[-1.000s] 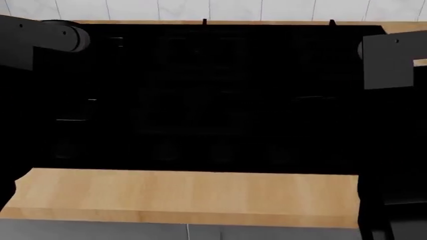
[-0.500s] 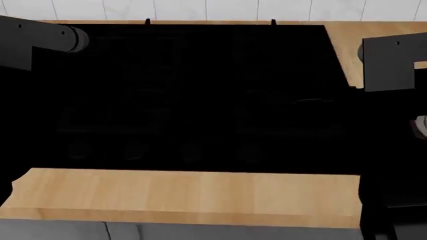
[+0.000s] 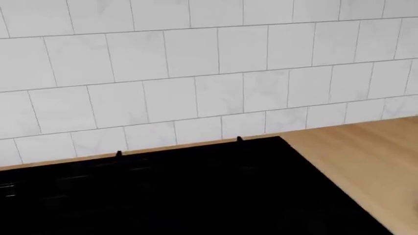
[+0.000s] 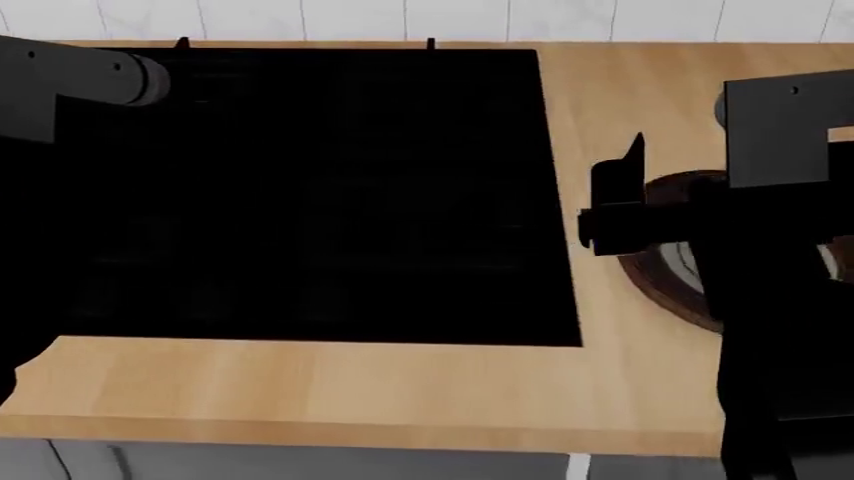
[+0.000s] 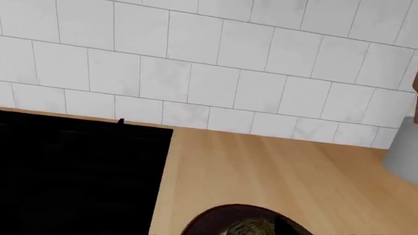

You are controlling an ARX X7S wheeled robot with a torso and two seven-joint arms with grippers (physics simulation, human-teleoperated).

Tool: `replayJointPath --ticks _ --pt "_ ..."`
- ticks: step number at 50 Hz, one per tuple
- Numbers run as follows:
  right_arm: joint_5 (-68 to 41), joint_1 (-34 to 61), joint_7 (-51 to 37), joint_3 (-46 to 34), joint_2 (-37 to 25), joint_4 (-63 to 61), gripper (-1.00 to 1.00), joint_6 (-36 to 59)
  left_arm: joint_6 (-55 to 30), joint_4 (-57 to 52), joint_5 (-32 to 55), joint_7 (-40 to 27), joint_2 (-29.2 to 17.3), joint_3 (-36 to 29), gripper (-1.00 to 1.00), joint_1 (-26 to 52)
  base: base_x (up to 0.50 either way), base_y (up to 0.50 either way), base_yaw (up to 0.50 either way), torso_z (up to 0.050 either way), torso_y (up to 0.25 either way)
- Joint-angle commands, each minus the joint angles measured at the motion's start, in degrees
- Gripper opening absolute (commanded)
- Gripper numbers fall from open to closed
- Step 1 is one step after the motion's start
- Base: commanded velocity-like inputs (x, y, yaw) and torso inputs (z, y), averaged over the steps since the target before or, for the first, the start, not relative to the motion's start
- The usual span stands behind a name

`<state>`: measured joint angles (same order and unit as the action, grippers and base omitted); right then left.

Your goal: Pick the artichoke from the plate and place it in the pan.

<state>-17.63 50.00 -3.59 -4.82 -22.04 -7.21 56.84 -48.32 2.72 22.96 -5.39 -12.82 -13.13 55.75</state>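
The plate (image 4: 658, 275), dark brown rim and white centre, lies on the wooden counter right of the black stovetop, mostly covered by my right arm. In the right wrist view its rim (image 5: 209, 223) shows at the lower edge, with the green artichoke (image 5: 251, 228) on it. A black part of my right gripper (image 4: 617, 215) sticks out over the plate's left edge; its jaws do not show clearly. The pan cannot be made out against the black stovetop. My left gripper is out of view; only the left arm (image 4: 80, 75) shows.
The black stovetop (image 4: 307, 190) fills the left and middle, also in the left wrist view (image 3: 163, 191). A white tiled wall (image 5: 209, 63) runs behind the counter. A grey object (image 5: 402, 152) stands at the counter's far right. A strip of wooden counter (image 4: 334, 390) runs along the front.
The head view has swung to the right: the stovetop has slid left in the picture, and the counter and the plate have come into view at the right.
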Motion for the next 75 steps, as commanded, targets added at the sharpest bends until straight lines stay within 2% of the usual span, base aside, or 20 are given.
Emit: replayJointPath --ticks 1,48,60,75 --pt "-0.33 -0.02 -0.13 -0.02 -0.02 -0.41 1.00 0.48 -0.46 -0.46 0.69 -0.20 -0.23 0.19 1.00 -0.21 0.00 -0.47 0.00 0.000 0.000" --pt "-1.08 -0.38 -0.33 -0.42 -0.45 -0.77 1.00 0.54 -0.50 -0.54 2.02 -0.88 -0.87 -0.45 1.00 -0.16 0.00 -0.46 0.00 0.000 0.000" --pt "-1.43 -0.33 -0.34 -0.66 -0.30 -0.79 1.00 0.85 -0.85 -1.14 2.58 -1.22 -1.09 -0.34 1.00 -0.35 0.00 0.00 0.00 0.000 0.000" --pt "-1.58 -0.04 -0.55 -1.13 -0.55 -1.43 1.00 1.52 -1.28 -1.79 3.26 -1.64 -1.29 -0.21 1.00 -0.41 0.31 -0.05 0.00 0.000 0.000"
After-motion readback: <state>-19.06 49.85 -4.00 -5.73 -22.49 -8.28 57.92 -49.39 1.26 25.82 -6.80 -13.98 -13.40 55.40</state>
